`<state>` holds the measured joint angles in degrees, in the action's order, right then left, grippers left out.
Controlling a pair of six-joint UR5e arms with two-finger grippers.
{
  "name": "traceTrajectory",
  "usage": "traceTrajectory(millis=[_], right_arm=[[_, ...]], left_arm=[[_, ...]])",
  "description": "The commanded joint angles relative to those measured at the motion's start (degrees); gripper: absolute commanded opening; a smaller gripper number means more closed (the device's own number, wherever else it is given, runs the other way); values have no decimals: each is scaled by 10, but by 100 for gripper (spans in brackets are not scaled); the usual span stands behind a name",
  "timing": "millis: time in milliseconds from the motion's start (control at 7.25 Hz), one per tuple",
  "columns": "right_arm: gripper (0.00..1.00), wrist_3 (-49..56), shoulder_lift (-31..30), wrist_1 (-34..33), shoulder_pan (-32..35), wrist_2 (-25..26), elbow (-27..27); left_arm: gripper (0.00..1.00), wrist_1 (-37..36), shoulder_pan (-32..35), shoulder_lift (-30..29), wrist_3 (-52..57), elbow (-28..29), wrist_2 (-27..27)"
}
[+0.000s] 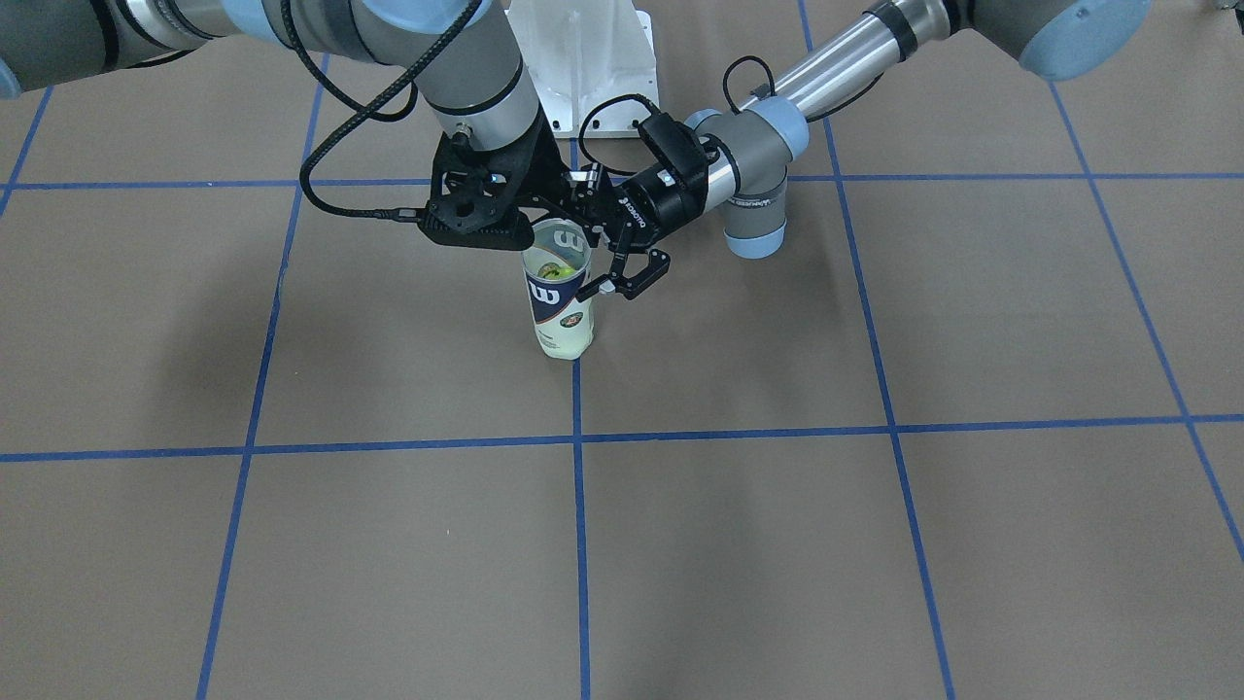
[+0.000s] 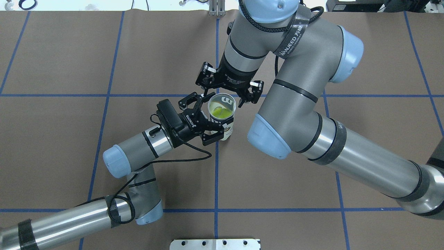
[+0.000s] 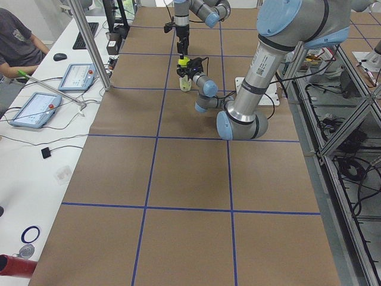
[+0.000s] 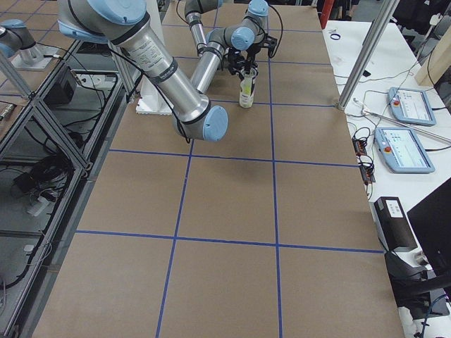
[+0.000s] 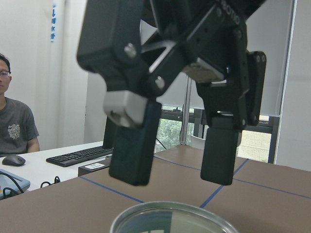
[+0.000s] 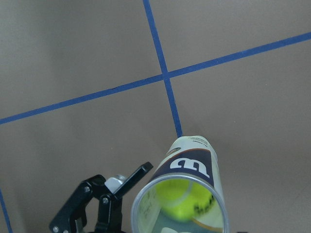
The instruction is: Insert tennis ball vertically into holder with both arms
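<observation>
Shows the tennis ball (image 6: 187,201) already inside the upright holder (image 1: 561,311). Finds the right gripper (image 2: 227,88) directly above the holder's mouth, jaws spread wide and empty, and the left gripper (image 2: 207,117) just beside the holder's upper wall, likewise spread, gripping nothing. Looks like insertion done; appears to leave only drawing both grippers clear of the holder
</observation>
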<state>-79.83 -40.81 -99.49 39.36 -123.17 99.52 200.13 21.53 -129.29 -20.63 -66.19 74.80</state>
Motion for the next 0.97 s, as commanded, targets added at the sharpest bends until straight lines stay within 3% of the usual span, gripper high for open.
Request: traceTrajectory(millis=[0, 414, 552, 828], right_arm=[[98, -1, 2, 0, -1, 0, 2], [98, -1, -4, -1, 23, -4, 21], [98, 0, -11, -2, 40, -8, 23], [98, 12, -60, -1, 74, -11, 54]], left_arm=[[99, 0, 0, 0, 0, 0, 0], [99, 17, -1, 1, 0, -7, 0], [99, 37, -1, 30, 0, -26, -1], [99, 38, 7, 132, -3, -138, -7]])
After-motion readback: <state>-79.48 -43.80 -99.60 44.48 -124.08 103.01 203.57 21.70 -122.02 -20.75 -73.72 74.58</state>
